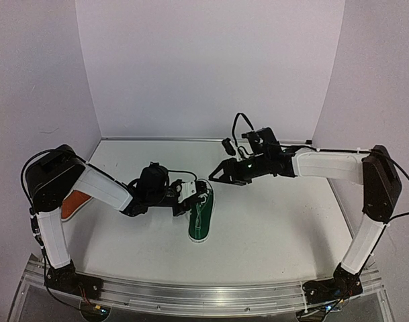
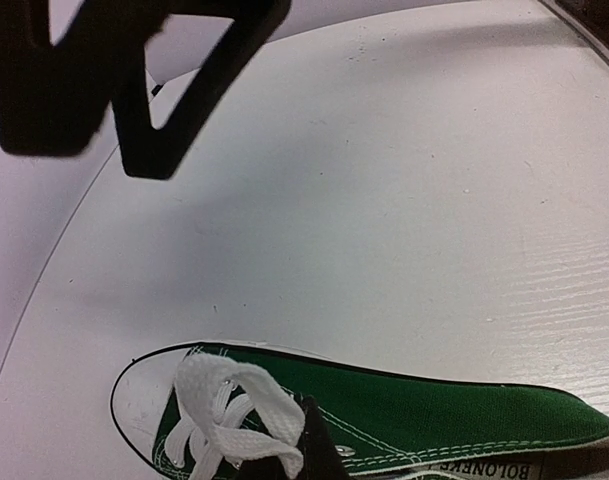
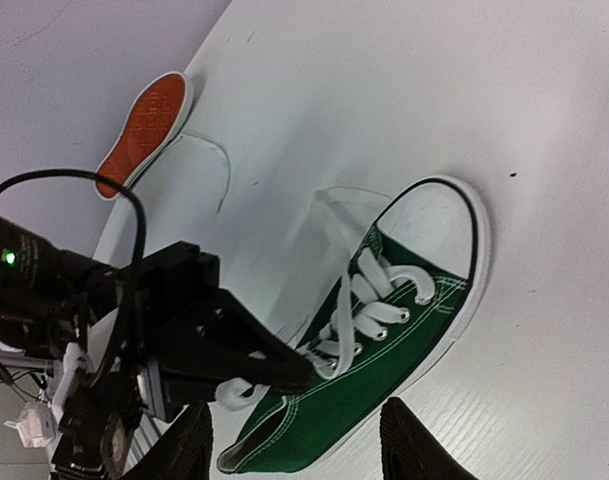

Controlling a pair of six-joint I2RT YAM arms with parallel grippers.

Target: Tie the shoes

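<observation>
The dark green shoe (image 1: 200,221) is seen upright on its sole near the middle of the white bench (image 1: 278,228), with its toe turned toward the far edge. Its canvas upper is stitched in white. A white rubber rim runs around the sole and a white cap covers the toe. The white lace (image 3: 379,300) is threaded across the eyelets in flat bands, and a loose loop of it lies on the bench beside the toe.

The left pincer (image 1: 199,200) is closed on the lace at the top eyelets, close to the shoe's opening. The right pincer (image 1: 219,174) is held above the bench, apart from the shoe, with its fingers (image 3: 414,445) spread and nothing between them.

The orange-red shoe (image 3: 144,130) lies at the left edge of the bench, well apart from the green one. Its orange sole and white rim are turned toward the right wrist camera, and from above it is partly hidden by the left arm.
</observation>
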